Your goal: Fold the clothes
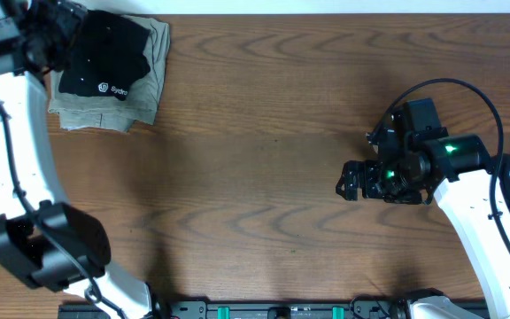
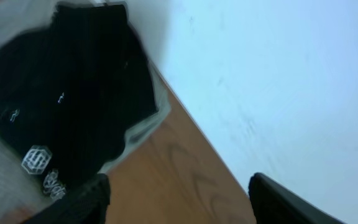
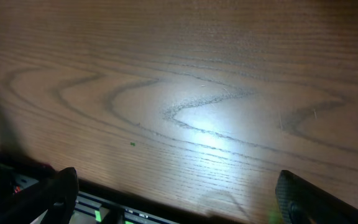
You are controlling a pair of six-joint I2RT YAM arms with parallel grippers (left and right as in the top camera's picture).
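Observation:
The clothes show as one folded black garment [image 1: 104,55] with a white logo [image 1: 113,89], lying on an olive-khaki folded garment [image 1: 118,111] at the table's far left corner. My left gripper [image 1: 60,35] hovers at that stack's left edge. In the left wrist view the black garment [image 2: 73,93] fills the upper left, and the left gripper [image 2: 179,205] is open over bare wood with nothing between its fingers [image 2: 86,202]. My right gripper [image 1: 345,182] stands open over bare table at the right; in its wrist view the right gripper [image 3: 179,199] holds nothing.
The wooden table [image 1: 264,133] ends at a white wall [image 2: 272,74] just behind the stack. A black rail with green lights [image 3: 104,211] runs along the table's front edge. The left arm [image 1: 25,168] reaches along the table's left side.

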